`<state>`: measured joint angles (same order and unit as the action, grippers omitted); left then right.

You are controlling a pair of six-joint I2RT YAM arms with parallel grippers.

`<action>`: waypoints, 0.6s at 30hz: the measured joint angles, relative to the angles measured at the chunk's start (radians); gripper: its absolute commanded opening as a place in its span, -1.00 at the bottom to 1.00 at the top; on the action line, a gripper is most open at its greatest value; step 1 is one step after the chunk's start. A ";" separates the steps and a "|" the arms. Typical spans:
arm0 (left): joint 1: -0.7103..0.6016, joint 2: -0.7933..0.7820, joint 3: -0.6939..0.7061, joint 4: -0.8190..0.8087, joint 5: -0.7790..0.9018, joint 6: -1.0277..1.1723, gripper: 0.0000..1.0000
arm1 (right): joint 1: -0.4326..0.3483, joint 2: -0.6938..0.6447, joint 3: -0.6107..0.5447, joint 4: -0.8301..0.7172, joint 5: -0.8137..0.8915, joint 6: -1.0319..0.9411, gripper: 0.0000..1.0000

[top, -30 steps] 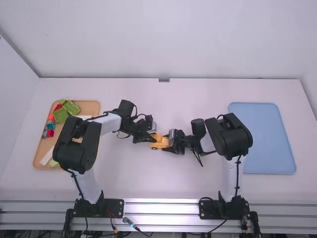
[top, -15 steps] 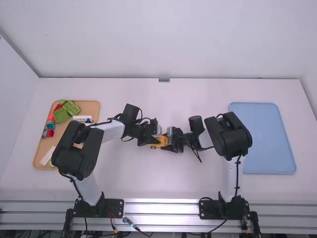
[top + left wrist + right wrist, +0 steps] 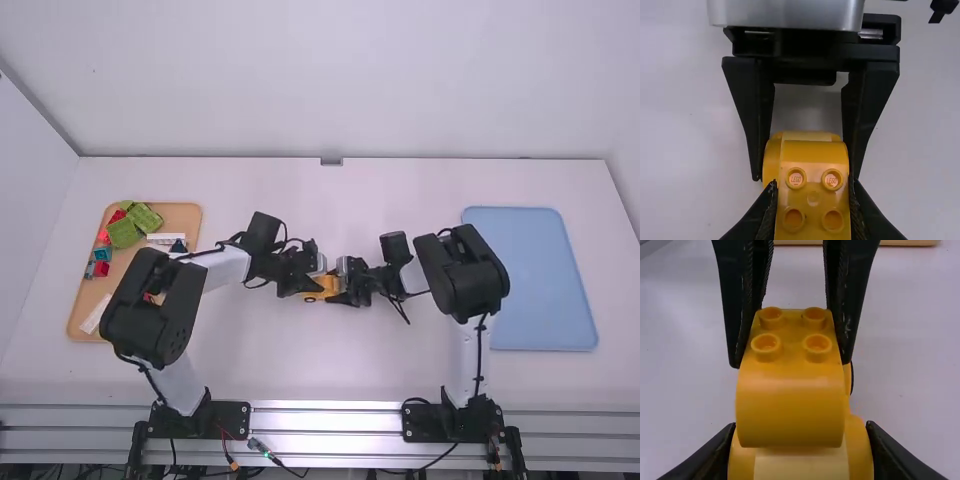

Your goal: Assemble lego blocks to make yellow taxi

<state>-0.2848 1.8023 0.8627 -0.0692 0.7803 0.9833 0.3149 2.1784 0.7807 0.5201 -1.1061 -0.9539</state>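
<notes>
1. Two grippers meet over a white table, the left gripper and the right gripper facing each other across the yellow taxi, just left of the table's middle in the high view.
2. The left gripper is closed on the taxi's studded block, one finger pressed to each side, its four round studs exposed between them.
3. The right gripper is clamped on the taxi's rounded end, a yellow section with a pale strip along its middle, the fingers on its two sides.
4. The studded block's smooth, curved face is turned toward the right gripper, next to the rounded end. A dark wheel shows low on the taxi's near side.
5. At far left, a tan tray holds loose pieces: green blocks, a teal block, red blocks and white strips.
6. At far right, a blue tray lies flat on the table.
</notes>
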 measured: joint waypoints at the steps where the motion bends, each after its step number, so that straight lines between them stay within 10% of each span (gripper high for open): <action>1: 0.000 0.000 0.000 0.001 0.000 0.000 -0.96 | 0.000 0.000 0.000 0.000 0.000 -0.001 -0.31; 18: 0.014 0.000 -0.028 0.093 0.029 -0.043 -0.96 | 0.000 0.000 0.000 -0.002 -0.002 -0.006 -0.33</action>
<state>-0.2707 1.8023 0.8349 0.0235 0.8089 0.9405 0.3149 2.1784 0.7807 0.5179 -1.1084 -0.9604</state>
